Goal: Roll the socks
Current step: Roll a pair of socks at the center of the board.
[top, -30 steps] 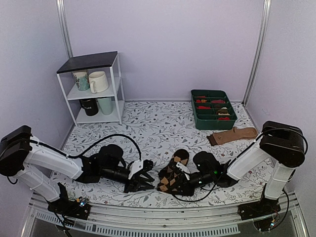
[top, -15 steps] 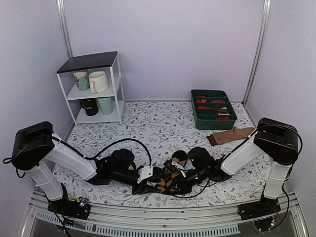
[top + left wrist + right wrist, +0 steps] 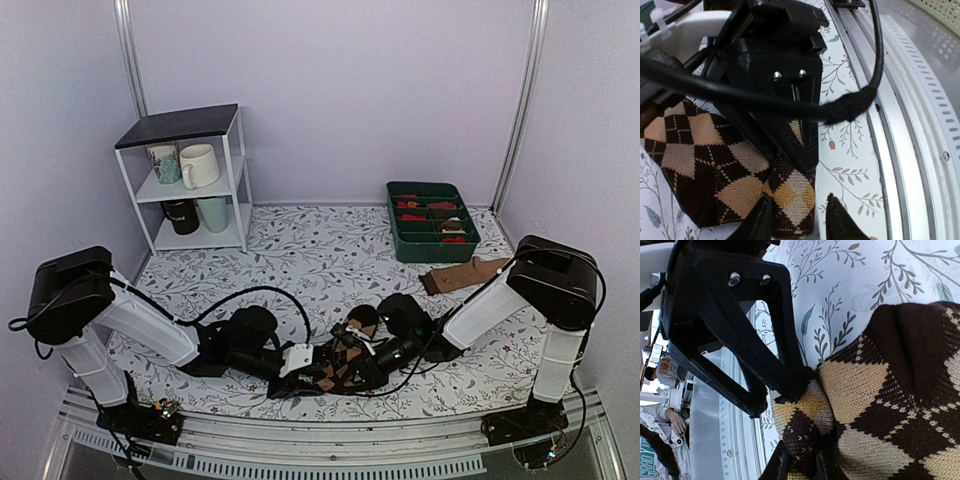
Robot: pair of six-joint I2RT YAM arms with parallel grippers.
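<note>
The dark brown argyle socks lie bunched at the front middle of the floral table, their far end reaching up toward the back. My left gripper is open; in the left wrist view its fingers straddle the socks' folded end, with a gap on the right side. My right gripper meets it from the right. In the right wrist view it is shut on a fold of the socks. The left gripper's fingertip touches that same fold.
A white shelf with mugs stands at the back left. A green tray with small red bundles is at the back right. A plain tan sock lies in front of it. A metal rail runs along the near edge.
My left gripper has moved right up to the socks' near end. My right gripper has stayed in place on the socks, which are now more bunched between the two grippers.
</note>
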